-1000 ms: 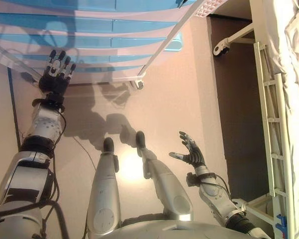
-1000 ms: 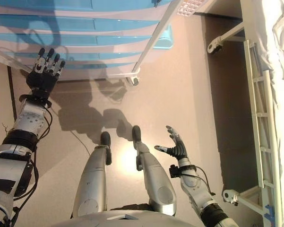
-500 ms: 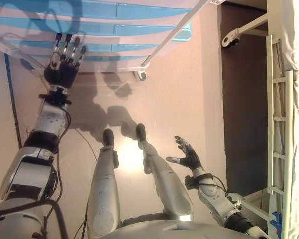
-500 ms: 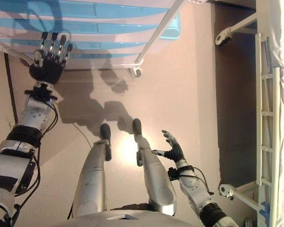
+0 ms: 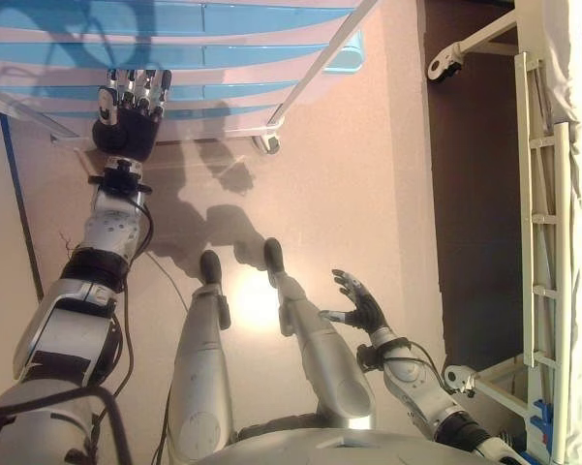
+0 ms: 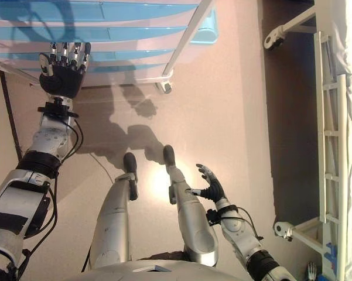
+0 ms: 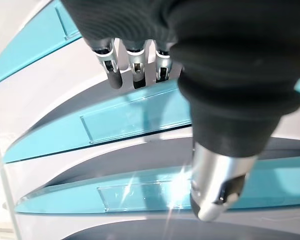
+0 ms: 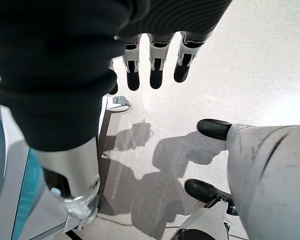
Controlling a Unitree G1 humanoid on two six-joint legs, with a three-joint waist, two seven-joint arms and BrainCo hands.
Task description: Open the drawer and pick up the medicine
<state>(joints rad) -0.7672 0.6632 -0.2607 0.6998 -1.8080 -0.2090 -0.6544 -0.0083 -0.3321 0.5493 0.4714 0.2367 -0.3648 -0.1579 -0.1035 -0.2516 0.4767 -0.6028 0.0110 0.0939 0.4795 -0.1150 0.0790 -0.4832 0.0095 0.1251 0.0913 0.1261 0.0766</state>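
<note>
Up at the far left, the left robot hand (image 5: 128,121) is raised with its fingers straight and spread, holding nothing, its dark tips (image 7: 134,80) just short of the blue drawer fronts (image 7: 140,117) of a white-framed drawer unit (image 5: 310,82) on castors. The drawers all look closed, stacked one over another, each front a smooth, glossy translucent plastic panel with a shallow rectangular recess along its middle. The medicine is not visible anywhere; presumably it lies inside one of these drawers.

By the look of it, the fronts are stiff but light and slippery, so straight fingers would likely slide off the face. The better hold seems to be hooking fingertips under a front's lower lip or into the recess and pulling straight out. Since the unit stands on castors (image 5: 264,144), it may roll toward the robot rather than let the drawer slide.

Nearer and to the right, the right robot hand (image 5: 360,308) hangs idle above the floor (image 5: 349,194), fingers loosely apart and empty. A white bed frame (image 5: 542,242) stands along the right side.
</note>
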